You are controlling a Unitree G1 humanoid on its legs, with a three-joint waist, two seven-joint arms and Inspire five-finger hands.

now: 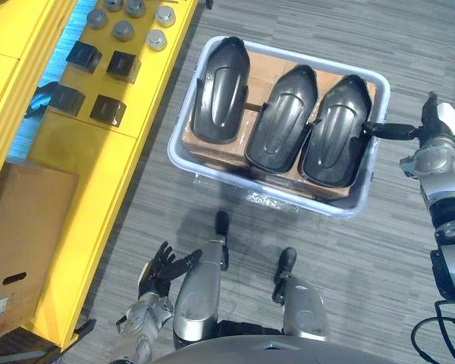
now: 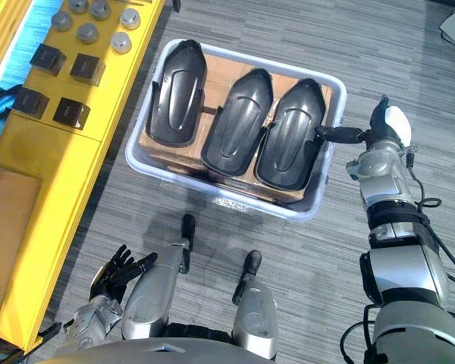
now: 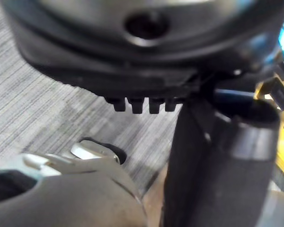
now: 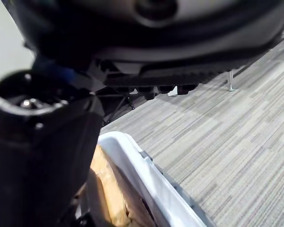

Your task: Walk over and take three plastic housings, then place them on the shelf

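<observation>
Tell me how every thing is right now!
Three black plastic housings: lying side by side in the tub, none lifted.
White plastic tub: on the floor, holding them.
Right robot hand: open, fingers at the rightmost housing's edge.
Left robot hand: open, empty.
Yellow shelf: no housings on it.

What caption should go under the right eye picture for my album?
The robot's right hand at the rim of a white bin holding three black plastic housings, beside a yellow shelf.

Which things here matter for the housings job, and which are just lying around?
Job: left housing, middle housing, right housing, white bin, yellow shelf, right hand.
Lying about: black blocks, grey caps, cardboard box.
</observation>
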